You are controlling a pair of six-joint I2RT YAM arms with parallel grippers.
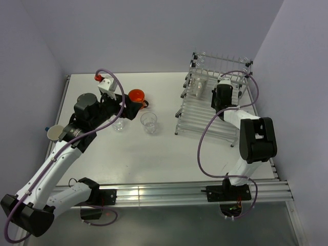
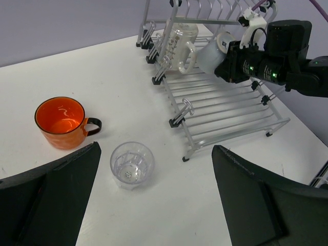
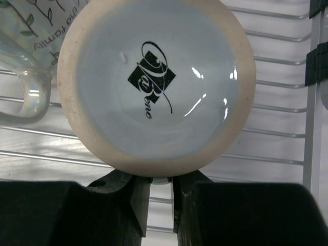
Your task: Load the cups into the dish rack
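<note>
Right pincer (image 3: pixel 161 185) pinching blue mug (image 3: pixel 156 82), contact point hidden, left pincer (image 2: pixel 156 147) wide, dish rack (image 2: pixel 225 110) top cropped.

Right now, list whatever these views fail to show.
Right wrist view: the base of the pale mug fills the frame, hiding where the right hand pinches it.
Same view: the printed glass mug is cut off by the top and left edges.
Top view: the left arm partly covers a cream cup beside it.
</note>
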